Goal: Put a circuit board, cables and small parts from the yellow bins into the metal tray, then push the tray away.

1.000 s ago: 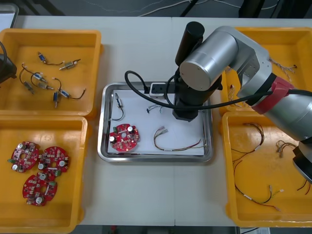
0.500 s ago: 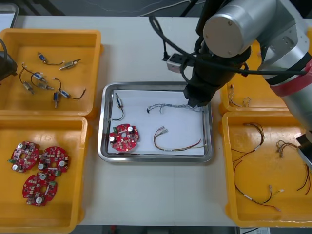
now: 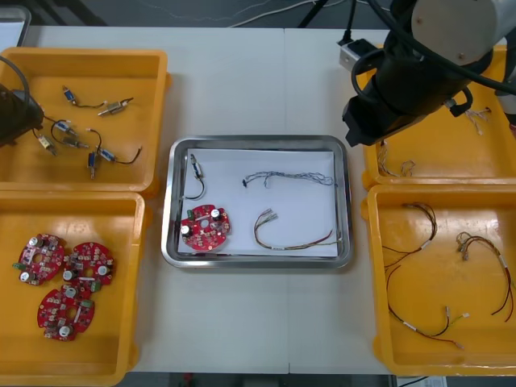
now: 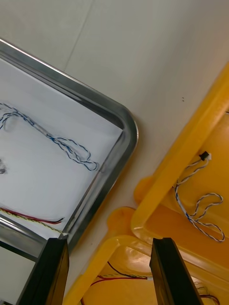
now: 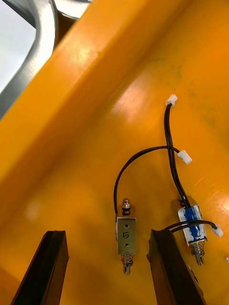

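Mid-table: shiny rectangular metal tray (image 3: 256,261). L gripper (image 5: 107,233) hangs open over far-left yellow plastic bin (image 3: 81,56). R gripper (image 4: 109,240), fingers apart, is beside the tray corner. Tray holds round red circuit board (image 3: 205,226) and twisted blue-white cable (image 3: 290,176). Prob. next: pick small metal part (image 5: 126,236); lower, close.

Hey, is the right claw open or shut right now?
Open. On the right claw, the black fingers stand wide apart above the rim of a yellow bin, with nothing held between them.
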